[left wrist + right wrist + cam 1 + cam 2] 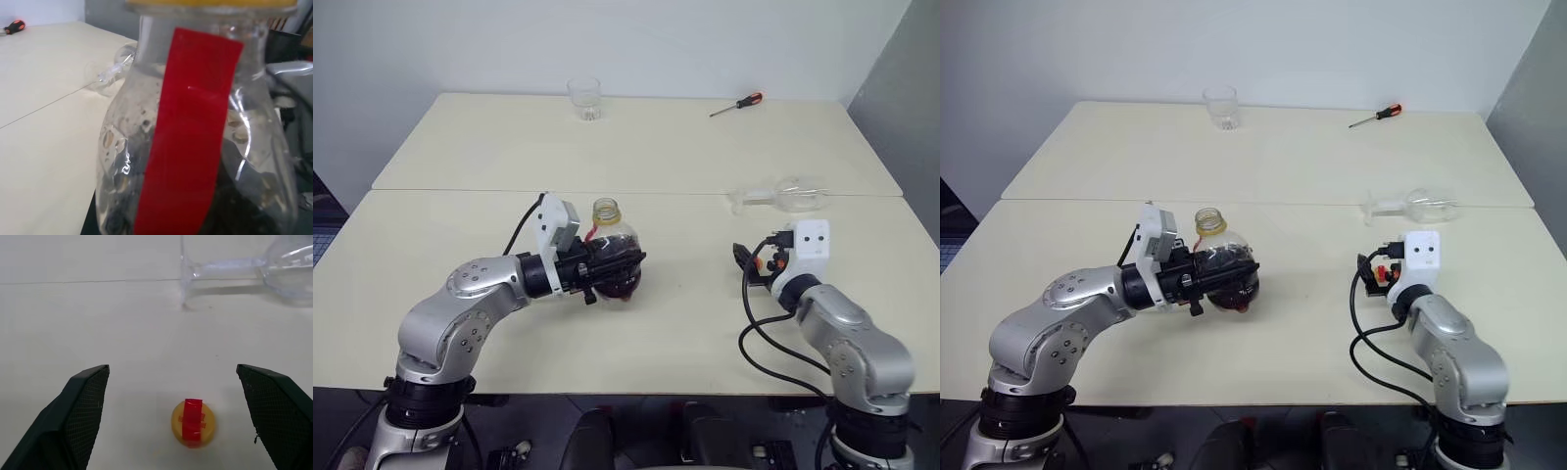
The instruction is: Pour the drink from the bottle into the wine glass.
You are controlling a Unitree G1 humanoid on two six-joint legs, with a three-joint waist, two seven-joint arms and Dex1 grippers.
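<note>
Currently, your left end effector (612,262) is clamped around the body of the bottle (612,257), holding it upright just above the surface (685,323). The bottle's mouth is uncapped; the drink (623,284) sits dark in its lower part, and a red strip runs down its side. Your right end effector (181,416) stands with its fingers (80,416) spread wide and grips nothing. Between them, the yellow cap (193,422) with a red strip lies on the surface, touching neither finger. Beyond the right end effector, the wine glass (783,196) lies on its side, foot toward the bottle's side of the surface. At the far edge stand a clear tumbler (584,98) and, well apart, a screwdriver (736,105).
</note>
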